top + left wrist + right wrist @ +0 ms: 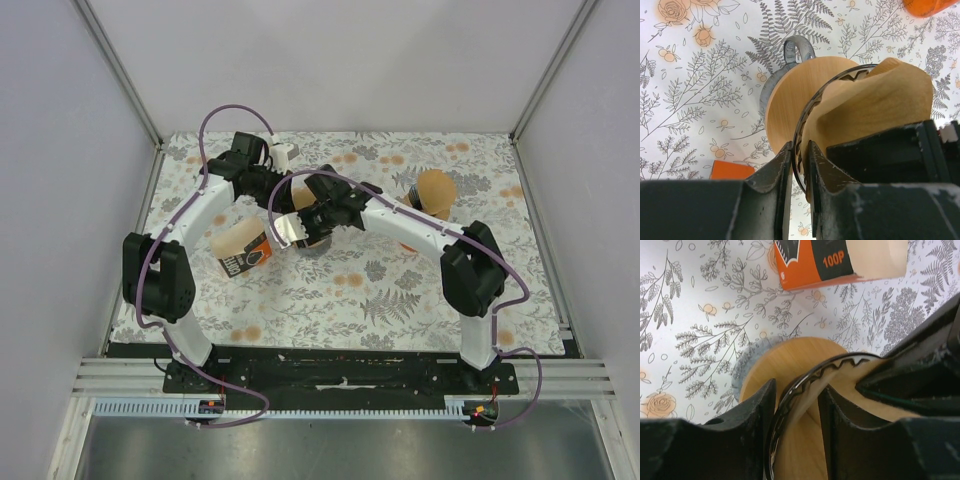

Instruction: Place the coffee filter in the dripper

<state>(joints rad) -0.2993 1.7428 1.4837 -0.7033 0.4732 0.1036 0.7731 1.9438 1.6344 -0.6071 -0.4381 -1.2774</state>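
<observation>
The dripper has a round wooden base (790,95) and a black wire rim (840,79), and sits on a grey mug (769,92). The tan coffee filter (880,100) bulges up inside the rim. My left gripper (799,147) is shut on the near part of the wire rim. My right gripper (796,390) straddles the rim (805,382) from the other side. It is still open around the filter's edge (807,397) and the rim, with one finger outside the rim and one inside. In the top view both grippers (297,192) (312,222) meet over the dripper and hide most of it.
An orange-and-cream pack of filters (243,250) lies just left of the dripper and also shows in the right wrist view (840,260). An orange cup (436,190) stands to the right. The floral cloth (400,290) covers the table between grey side walls.
</observation>
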